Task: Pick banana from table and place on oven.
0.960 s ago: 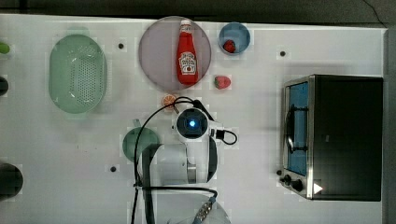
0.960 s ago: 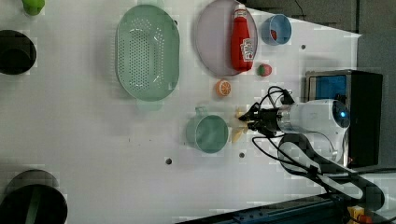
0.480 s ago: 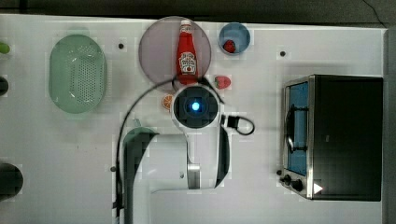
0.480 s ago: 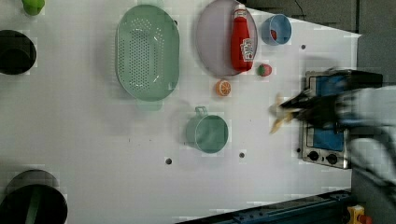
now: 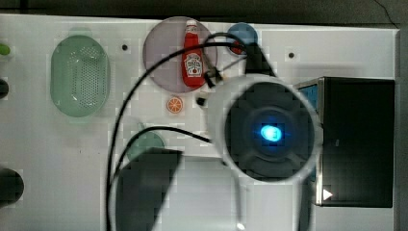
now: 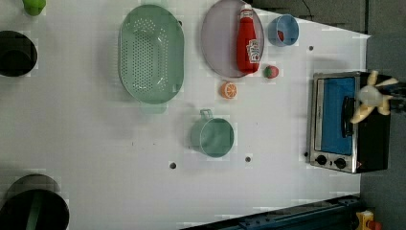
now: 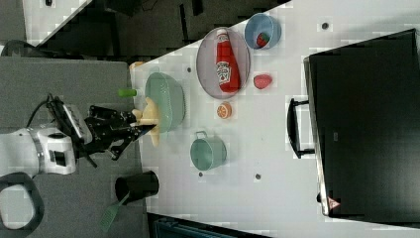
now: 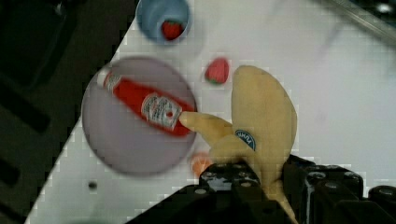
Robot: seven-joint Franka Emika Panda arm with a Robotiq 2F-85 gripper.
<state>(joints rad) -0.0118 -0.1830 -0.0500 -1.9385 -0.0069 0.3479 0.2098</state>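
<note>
I have the banana (image 8: 261,126) pinched between my jaws, its peel flaps splayed past my gripper (image 8: 268,186), lifted well off the table (image 6: 95,158). In the left view the banana (image 6: 371,98) sits over the oven (image 6: 347,122), at the edge where the black top meets the silver front, above the curved handle. In the top view my wrist overlaps the oven's (image 5: 361,139) glass-door side. The table in front of the door lies bare; the ketchup bottle (image 6: 248,40), strawberry (image 6: 271,72), orange slice (image 6: 229,89) and green cup (image 6: 213,136) stand well apart.
</note>
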